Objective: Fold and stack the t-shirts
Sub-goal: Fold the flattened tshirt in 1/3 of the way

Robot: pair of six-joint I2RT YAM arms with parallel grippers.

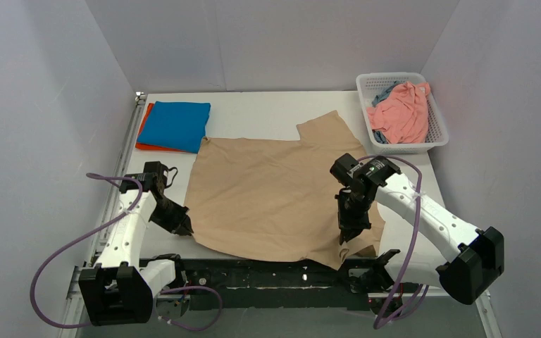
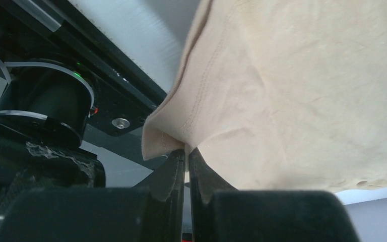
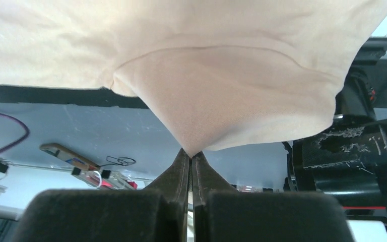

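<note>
Risk of slip: only a small tip of the beige shirt (image 1: 275,190) caught in each pinch; loss of a corner likely under a sharp or uneven pull.
Risk of skew: unequal travel of left gripper (image 1: 182,225) and right gripper (image 1: 345,238) apt to leave a crooked, wrinkled fold.
Risk of snag: near hem close to the black rail (image 1: 268,271) along the front of the table (image 1: 268,109); possible catch on a low carry.
Room: plain pale walls (image 1: 42,105) on three sides.
Table: white, flat, seemingly smooth; probably little friction to keep cloth in place.
Beige shirt: spread across the middle, one sleeve toward far right, two near corners gripped.
Folded stack: blue shirt (image 1: 176,125) on orange-red shirt (image 1: 143,130), far left corner, just beside the beige shirt.
Basket (image 1: 394,76): white mesh, far right; pink shirt (image 1: 401,113) and grey-blue shirt (image 1: 382,95) crumpled inside.
Left fingers (image 2: 174,171): pressed together on the near-left hem corner.
Right fingers (image 3: 176,169): pressed together on a peak of cloth at the near-right corner.
</note>
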